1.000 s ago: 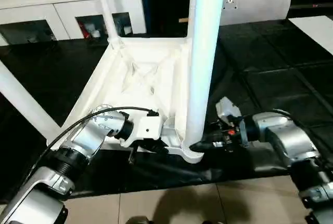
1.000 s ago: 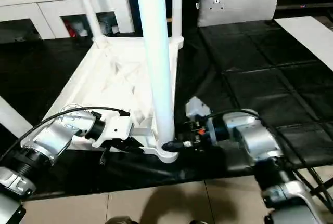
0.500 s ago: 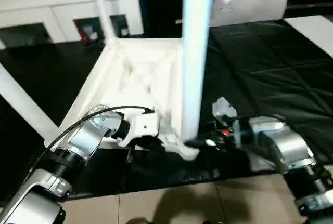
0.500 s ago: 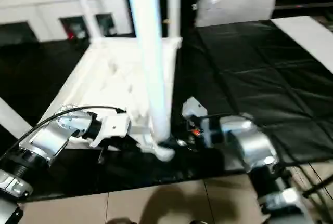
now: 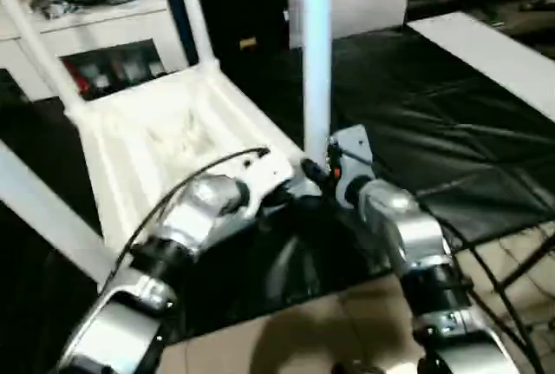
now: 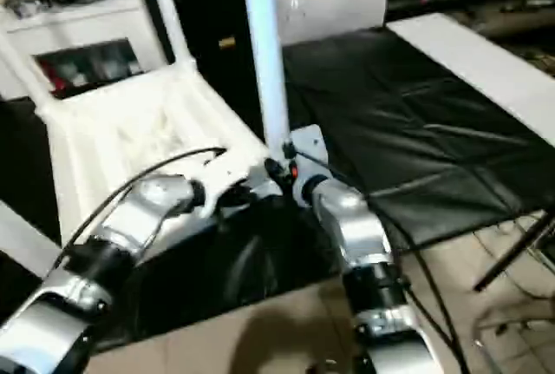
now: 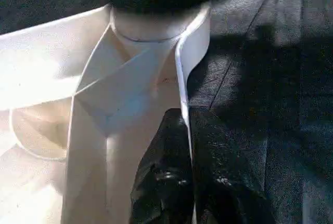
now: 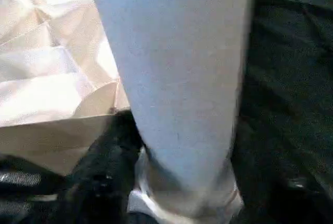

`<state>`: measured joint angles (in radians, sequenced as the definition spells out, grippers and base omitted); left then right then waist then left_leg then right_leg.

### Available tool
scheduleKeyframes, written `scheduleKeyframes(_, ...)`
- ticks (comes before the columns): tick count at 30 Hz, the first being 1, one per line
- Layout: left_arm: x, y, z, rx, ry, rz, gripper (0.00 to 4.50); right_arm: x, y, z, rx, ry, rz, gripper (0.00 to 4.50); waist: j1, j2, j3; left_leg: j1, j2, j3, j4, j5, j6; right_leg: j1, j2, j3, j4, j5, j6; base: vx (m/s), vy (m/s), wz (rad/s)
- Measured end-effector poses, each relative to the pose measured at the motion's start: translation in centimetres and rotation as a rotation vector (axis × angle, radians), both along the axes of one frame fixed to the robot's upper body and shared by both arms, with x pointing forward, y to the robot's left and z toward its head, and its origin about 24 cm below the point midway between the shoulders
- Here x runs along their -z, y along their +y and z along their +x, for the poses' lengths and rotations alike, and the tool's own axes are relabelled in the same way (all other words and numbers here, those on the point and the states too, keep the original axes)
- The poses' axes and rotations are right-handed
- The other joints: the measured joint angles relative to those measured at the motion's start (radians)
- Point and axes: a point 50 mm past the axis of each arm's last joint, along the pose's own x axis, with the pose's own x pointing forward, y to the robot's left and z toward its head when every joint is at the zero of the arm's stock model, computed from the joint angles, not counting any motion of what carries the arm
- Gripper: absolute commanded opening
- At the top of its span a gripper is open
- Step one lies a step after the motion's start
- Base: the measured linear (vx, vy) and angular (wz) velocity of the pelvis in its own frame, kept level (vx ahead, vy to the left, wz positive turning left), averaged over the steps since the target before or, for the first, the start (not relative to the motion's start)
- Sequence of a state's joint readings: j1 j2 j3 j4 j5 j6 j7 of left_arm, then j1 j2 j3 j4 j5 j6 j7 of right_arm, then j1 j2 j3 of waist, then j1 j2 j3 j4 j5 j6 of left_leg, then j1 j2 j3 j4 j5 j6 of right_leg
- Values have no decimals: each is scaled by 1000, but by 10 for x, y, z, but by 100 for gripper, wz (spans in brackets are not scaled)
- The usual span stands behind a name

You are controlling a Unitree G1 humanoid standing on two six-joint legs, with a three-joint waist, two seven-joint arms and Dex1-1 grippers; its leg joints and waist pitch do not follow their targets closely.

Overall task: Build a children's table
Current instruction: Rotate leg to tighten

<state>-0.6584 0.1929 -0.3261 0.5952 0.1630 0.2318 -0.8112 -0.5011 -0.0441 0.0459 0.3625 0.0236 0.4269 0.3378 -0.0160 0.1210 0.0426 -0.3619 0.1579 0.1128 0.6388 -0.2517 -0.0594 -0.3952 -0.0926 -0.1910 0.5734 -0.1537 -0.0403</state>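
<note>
The white plastic rectangular tabletop (image 5: pixel 165 135) lies upside down on the black-covered work table, its ribbed underside facing up and its raised rim standing as a low wall all round; a long white tubular leg (image 5: pixel 317 53) stands upright in the round socket at the tabletop's near corner, the one closest to my two arms; two more white tubular legs (image 5: pixel 195 11) rise from the far corners, leaning a little, and a fourth (image 5: pixel 43 213) runs past the tabletop's left edge, low and slanted; my left fingers (image 7: pixel 179 174) are clenched on the thin rim wall just beside the near corner socket, one black finger on the inner face and one on the outer, the rim pinched between them; my right fingers (image 8: pixel 106 174) sit either side of the upright leg's foot, right where it enters the socket, with one dark finger on each flank of the tube; I cannot tell whether they press it or merely bracket it; beyond the tabletop's far end a pale grey cushion (image 5: pixel 351 1) leans upright at the work table's far edge, and a white low cabinet (image 5: pixel 95 40) stands to its left; bare beige floor (image 5: pixel 286 339) shows below the work table's near edge.
</note>
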Motion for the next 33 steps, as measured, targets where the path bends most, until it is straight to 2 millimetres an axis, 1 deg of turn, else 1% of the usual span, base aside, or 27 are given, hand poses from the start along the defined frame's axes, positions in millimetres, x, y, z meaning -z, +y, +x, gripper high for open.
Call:
scheduleKeyframes(1,-1,0,0,17,-8,-1,0,-1,-2,-1,-8,-20,2,303,5,0,-1,-4,-1,0,0,-1,2,-3,-1,0,0,-1,1,0,0,0)
scheduleKeyframes(2,-2,0,-1,28,-12,-2,0,0,-5,-4,-23,-34,10,309,9,-1,-1,-6,-1,0,0,-2,3,-5,-1,0,0,-1,1,0,0,0)
scheduleKeyframes(3,-2,1,-1,42,-19,0,0,1,-7,-7,-41,-46,22,322,13,-1,-1,-6,-1,0,0,-2,5,-6,-1,1,1,-2,0,0,0,0)
scheduleKeyframes(4,-3,4,-1,58,-27,7,0,1,-10,-12,-70,-57,36,322,19,-1,-1,-6,-1,1,0,-3,6,-8,-1,2,3,-2,-2,0,0,0)
scheduleKeyframes(7,-2,15,0,85,-51,34,0,2,-18,-24,-149,-69,38,356,31,0,-1,-6,1,1,-1,-3,6,-8,0,1,4,-4,-2,0,0,0)
scheduleKeyframes(9,-1,19,1,91,-58,45,0,4,-21,-29,-182,-63,20,358,34,0,0,-5,1,3,-1,-3,5,-8,0,2,3,-4,0,0,0,0)
scheduleKeyframes(10,-1,21,1,110,-60,49,0,4,-24,-34,-201,-65,3,382,36,0,-1,-5,1,4,-1,-3,5,-8,0,3,3,-4,0,0,0,0)
scheduleKeyframes(11,-1,23,0,134,-65,51,0,4,-28,-41,-237,-64,-8,382,40,-1,0,-5,1,4,-1,-3,5,-8,0,4,3,-4,0,0,0,0)
scheduleKeyframes(14,0,34,-1,179,-80,64,0,11,-36,-57,-279,-11,10,410,45,-1,0,-4,1,6,-1,-3,5,-8,0,6,3,-4,1,0,0,0)
scheduleKeyframes(16,1,41,-1,192,-103,77,0,7,-39,-61,-267,-24,20,419,45,-1,0,-3,1,6,-1,-3,5,-8,1,6,3,-3,1,0,0,0)
scheduleKeyframes(17,1,41,-1,195,-110,79,0,4,-40,-60,-264,-42,19,438,46,-1,0,-3,1,6,-1,-3,5,-8,1,6,3,-3,1,0,0,0)
scheduleKeyframes(18,2,41,-1,196,-111,78,0,0,-41,-60,-258,-64,18,445,47,-1,0,-3,1,6,-1,-3,5,-8,1,7,3,-3,1,0,0,0)
scheduleKeyframes(19,2,43,-3,185,-104,54,55,-6,-42,-60,-246,-101,21,450,47,-2,0,-3,1,7,-1,-3,5,-8,1,7,2,-3,1,0,0,0)
scheduleKeyframes(21,5,47,-8,149,-84,-14,55,-10,-46,-63,-207,-140,51,450,46,-2,0,-3,1,7,-2,-3,5,-9,1,7,2,-4,2,0,0,0)
scheduleKeyframes(22,7,49,-11,136,-73,-43,62,-10,-49,-64,-184,-141,53,450,47,-3,0,-3,1,8,-2,-3,5,-9,1,8,2,-4,2,0,0,0)
scheduleKeyframes(24,6,50,-13,108,-67,-109,93,-12,-51,-64,-150,-154,64,450,48,-2,0,-5,1,8,-2,-3,6,-11,0,9,2,-4,2,0,0,0)
scheduleKeyframes(25,0,50,-15,54,-94,-222,100,-14,-52,-66,-106,-167,78,450,49,-2,0,-5,1,9,-2,-4,6,-12,0,9,3,-4,2,0,0,0)
scheduleKeyframes(26,-4,51,-15,9,-113,-285,100,-15,-51,-67,-78,-164,82,450,49,-2,0,-5,1,9,-2,-4,6,-12,0,9,3,-5,2,0,0,0)
scheduleKeyframes(27,-9,54,-14,-47,-123,-327,105,-15,-50,-67,-60,-159,80,450,49,-2,0,-5,1,9,-2,-4,6,-12,0,9,3,-4,1,0,0,0)
scheduleKeyframes(28,-12,59,-13,-106,-128,-350,119,-14,-49,-68,-49,-155,76,450,49,-1,0,-4,1,9,-2,-4,6,-12,0,9,3,-4,1,0,0,0)
scheduleKeyframes(29,-13,63,-13,-149,-134,-353,135,-14,-49,-68,-38,-160,73,450,49,-1,-1,-3,1,10,-2,-4,6,-11,0,9,3,-4,1,0,0,0)
scheduleKeyframes(30,-11,66,-15,-198,-133,-365,135,-14,-47,-69,-27,-167,81,450,48,-2,-1,-3,1,10,-2,-4,6,-11,0,10,3,-4,1,0,0,0)
scheduleKeyframes(31,-8,67,-20,-261,-127,-408,148,-13,-45,-72,-13,-166,94,450,47,-2,-1,-1,1,11,-2,-4,6,-10,0,10,3,-4,1,0,0,0)
scheduleKeyframes(33,-3,65,-30,-325,-115,-487,148,-10,-42,-75,0,-156,108,450,46,-7,0,0,1,12,-3,-4,6,-10,0,11,3,-4,1,0,0,0)
